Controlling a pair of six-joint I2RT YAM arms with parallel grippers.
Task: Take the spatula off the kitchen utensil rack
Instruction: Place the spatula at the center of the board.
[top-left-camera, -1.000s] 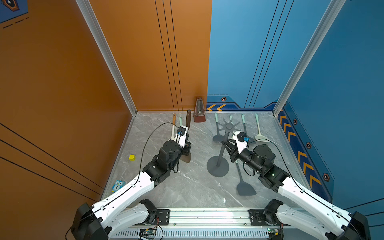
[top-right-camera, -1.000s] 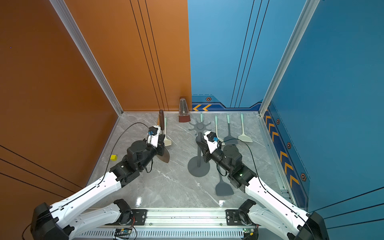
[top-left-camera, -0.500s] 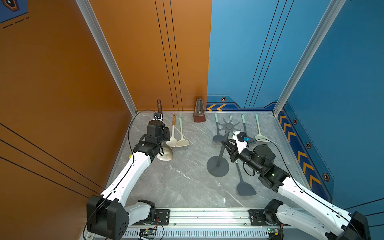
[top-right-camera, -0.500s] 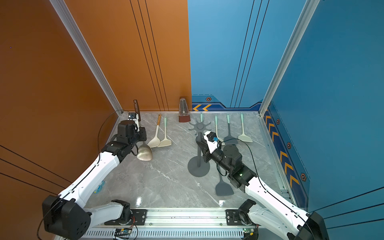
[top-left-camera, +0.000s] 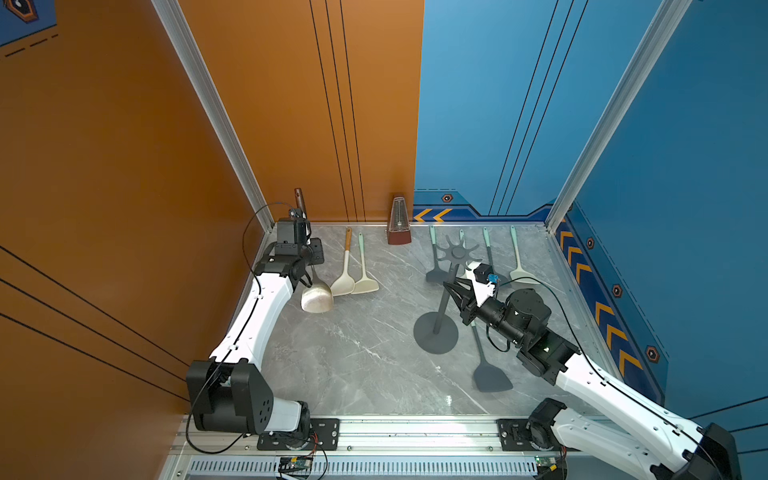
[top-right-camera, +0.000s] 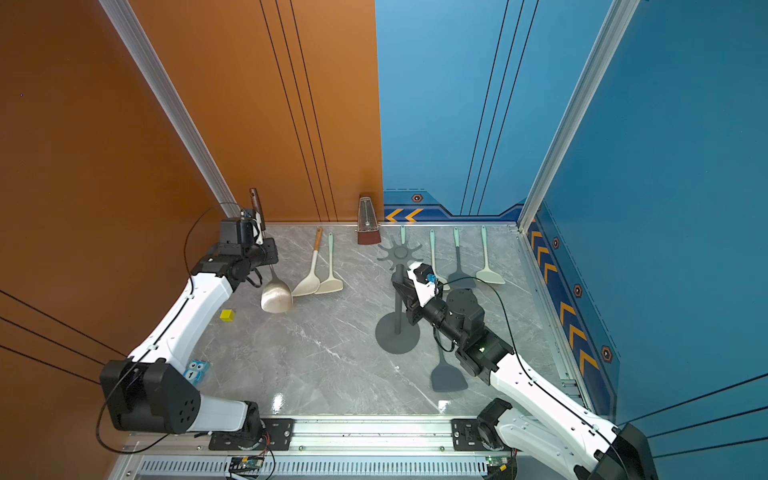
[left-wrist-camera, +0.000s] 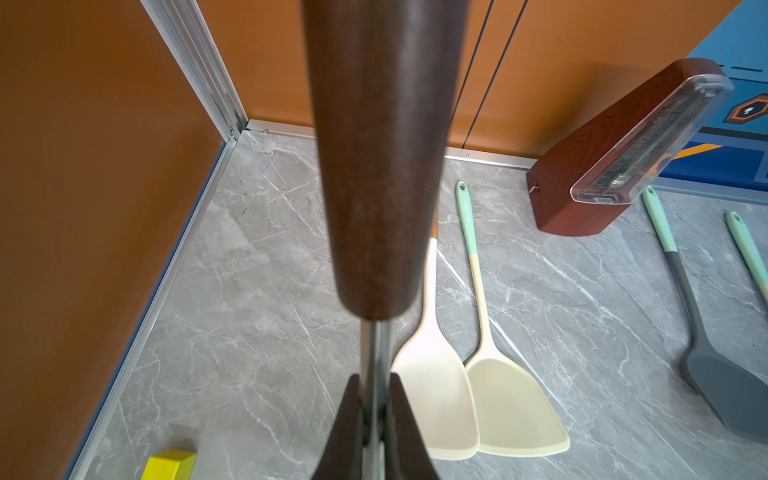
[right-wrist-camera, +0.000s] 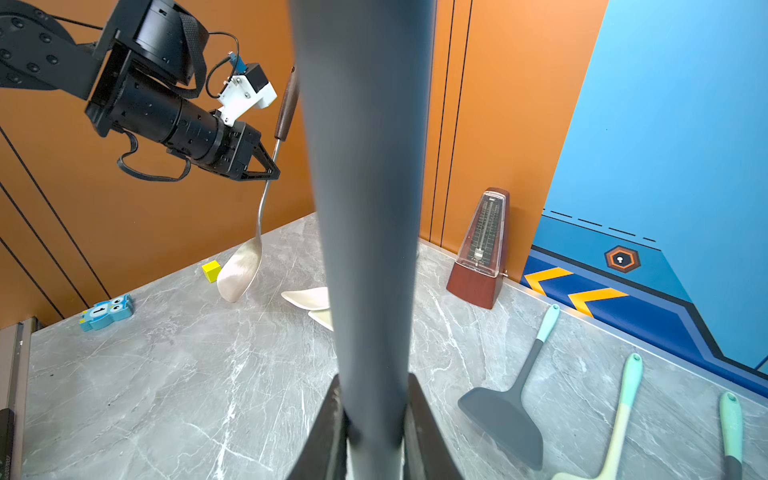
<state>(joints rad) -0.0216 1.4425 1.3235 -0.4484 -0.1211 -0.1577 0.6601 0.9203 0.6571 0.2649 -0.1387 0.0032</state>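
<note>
**Spatula held clear of the rack.** Your left gripper (top-left-camera: 311, 272) was clenched on the thin metal shaft of the spatula (top-left-camera: 316, 297), just below its dark wooden handle, with the blade hanging downward. In both top views the spatula hung at about ten o'clock from the kitchen utensil rack (top-left-camera: 434, 338), well apart from it. Your right gripper (top-left-camera: 449, 287) was clamped round the rack's upright pole. Two cream turners (top-left-camera: 365, 286) lay flat at three o'clock of the hanging blade.
</note>
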